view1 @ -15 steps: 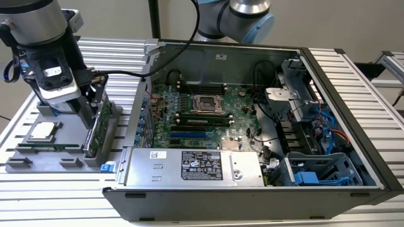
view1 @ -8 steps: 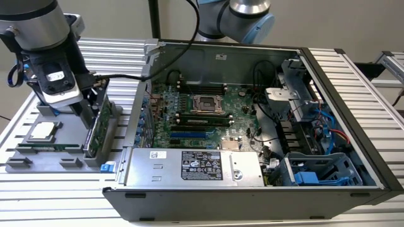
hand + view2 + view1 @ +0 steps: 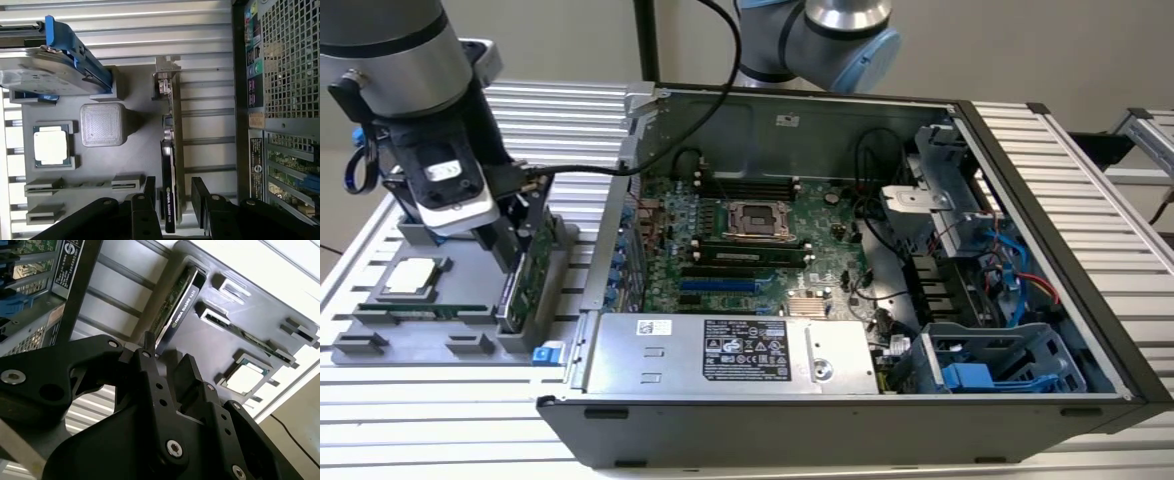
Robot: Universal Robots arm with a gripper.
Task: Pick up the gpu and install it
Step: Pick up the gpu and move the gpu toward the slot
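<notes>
Over the gray holder tray [image 3: 135, 160], your gripper [image 3: 173, 184] has fingers [image 3: 150, 192] apart, straddling the gpu [image 3: 168, 165], which stands on edge.

Open computer case [image 3: 827, 430] beside grey parts tray [image 3: 420, 350]

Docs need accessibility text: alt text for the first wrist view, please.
The gripper straddles the gpu, jaws open either side of the card, which stands on edge in a slot of a gray tray. The tray also holds a cpu and a blue-framed drive; a pc case sits beside it.
</notes>
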